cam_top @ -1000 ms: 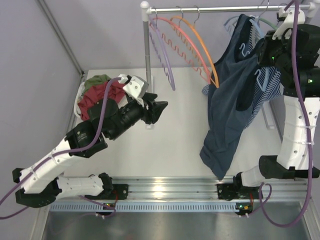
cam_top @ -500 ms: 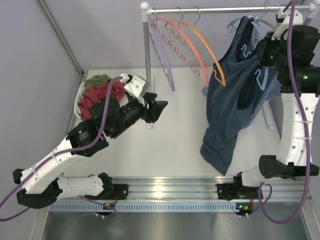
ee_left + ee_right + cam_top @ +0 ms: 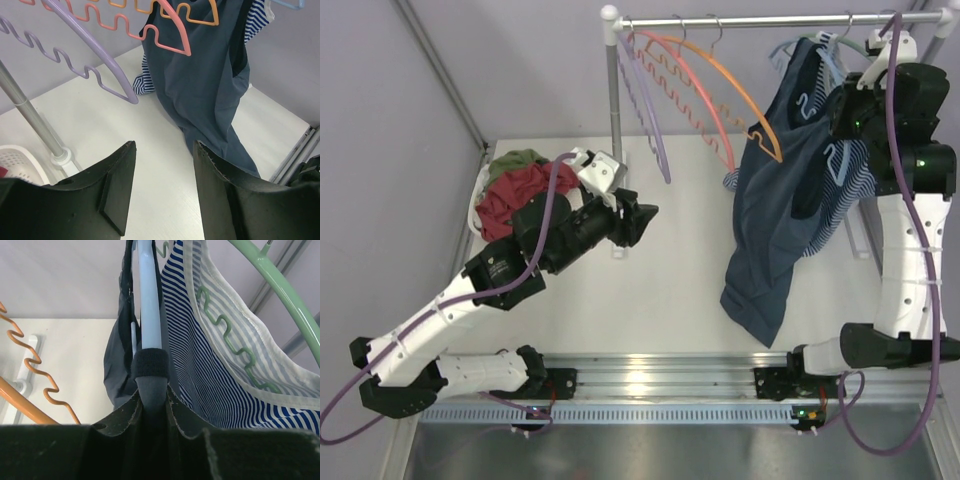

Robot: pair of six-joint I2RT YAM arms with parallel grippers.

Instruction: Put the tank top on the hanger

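The tank top (image 3: 770, 220) is being held up at the right end of the rail (image 3: 740, 18), sagging toward the worktop (image 3: 660, 290). It is being judged soft and light, best taken at a strap. The tank top's fabric is being clamped by the right tool (image 3: 152, 390); the left tool (image 3: 162, 180) is being held agape, empty. Strap seating is being hidden by folds.

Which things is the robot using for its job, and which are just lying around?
For the job: tank top, blue hanger, right gripper clamped on the tank top's fabric.

Just lying about: striped top, green hanger, orange hanger, pink hanger, purple hanger, red garment.
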